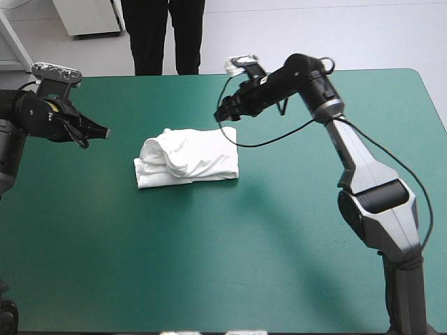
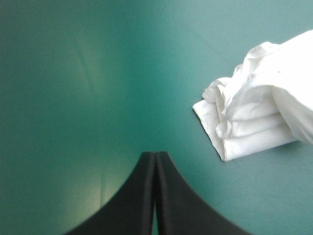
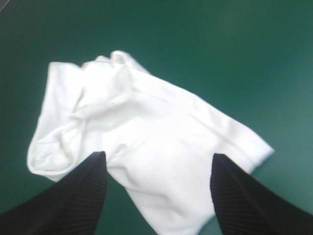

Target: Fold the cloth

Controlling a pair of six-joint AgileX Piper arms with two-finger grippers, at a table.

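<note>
The white T-shirt [image 1: 187, 158] lies as a folded bundle on the teal-green cover, a little left of the table's middle. My right gripper [image 1: 225, 115] hovers well above the bundle's far right corner, open, with the T-shirt [image 3: 146, 142] spread below and ahead of its black fingers [image 3: 80, 188] and nothing held. My left gripper [image 1: 106, 132] hangs to the left of the bundle, a short way off, shut into one pointed arch [image 2: 155, 161]. In its view the stacked folds of the T-shirt [image 2: 259, 112] lie off to one side, ahead of the tip.
Bare teal-green cover [image 1: 209, 265] surrounds the bundle on all sides. The table's far edge [image 1: 174, 75] runs close behind the right gripper.
</note>
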